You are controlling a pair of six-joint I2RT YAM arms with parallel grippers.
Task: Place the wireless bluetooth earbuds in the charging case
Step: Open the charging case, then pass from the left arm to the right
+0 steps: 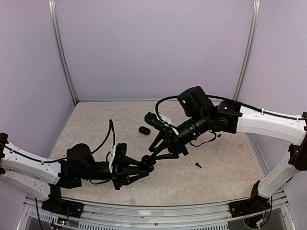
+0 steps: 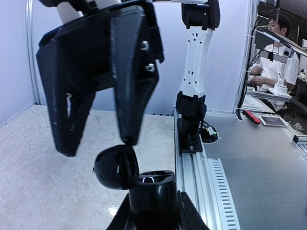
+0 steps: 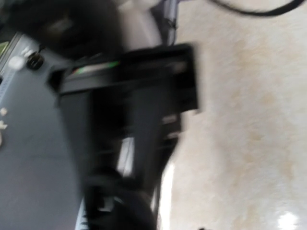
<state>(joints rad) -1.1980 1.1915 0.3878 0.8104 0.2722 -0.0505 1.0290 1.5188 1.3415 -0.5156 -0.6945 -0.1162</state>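
Observation:
My left gripper (image 1: 145, 168) is shut on the charging case (image 2: 152, 191) and holds its body upright. The lid (image 2: 114, 167) is swung open to the left and the two wells on top show. The case also shows in the top view (image 1: 149, 166). My right gripper (image 2: 98, 146) hangs just above the case, jaws apart and empty, with one fingertip (image 2: 129, 136) close over the lid. It also shows in the top view (image 1: 151, 158). One earbud (image 1: 198, 165) lies on the table to the right. The right wrist view is too blurred to read.
A small black oval object (image 1: 144, 130) lies on the table behind the grippers; I cannot tell what it is. A black cable (image 1: 111, 132) loops up from the left arm. The metal rail (image 2: 192, 163) runs along the table's near edge.

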